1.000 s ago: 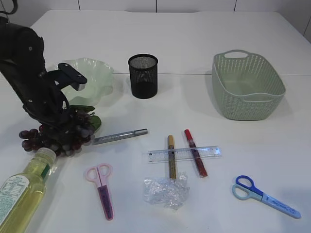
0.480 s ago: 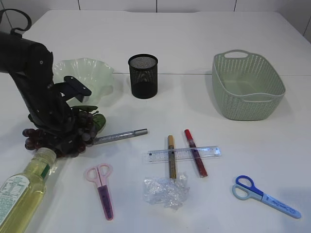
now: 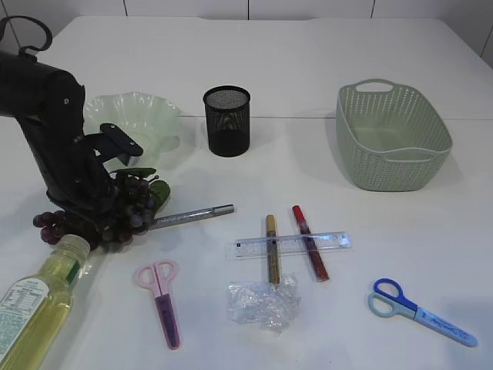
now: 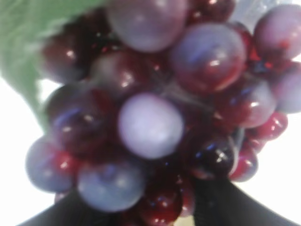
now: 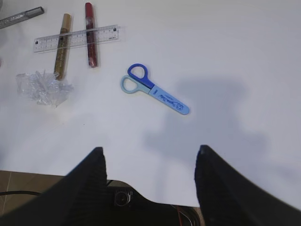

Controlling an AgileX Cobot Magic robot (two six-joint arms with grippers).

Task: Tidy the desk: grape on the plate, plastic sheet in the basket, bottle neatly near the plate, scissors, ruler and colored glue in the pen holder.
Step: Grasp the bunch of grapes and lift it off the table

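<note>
My left gripper (image 3: 94, 214) is closing on the dark purple grape bunch (image 3: 131, 206), which fills the left wrist view (image 4: 150, 117). The bunch lies just in front of the pale green plate (image 3: 142, 116). The yellow bottle (image 3: 35, 308) lies at the front left. Pink scissors (image 3: 162, 297), blue scissors (image 3: 420, 312), a clear ruler (image 3: 293, 244) across gold (image 3: 272, 254) and red glue sticks (image 3: 312, 250), a silver glue stick (image 3: 191, 216) and the crumpled plastic sheet (image 3: 262, 303) lie on the desk. My right gripper (image 5: 149, 160) is open and empty above the blue scissors (image 5: 155, 89).
The black mesh pen holder (image 3: 226, 121) stands right of the plate. The green basket (image 3: 393, 139) stands at the back right. The right arm does not show in the exterior view.
My left arm has moved down a little, and its gripper has begun to close on the grape bunch. Nothing else has moved.
</note>
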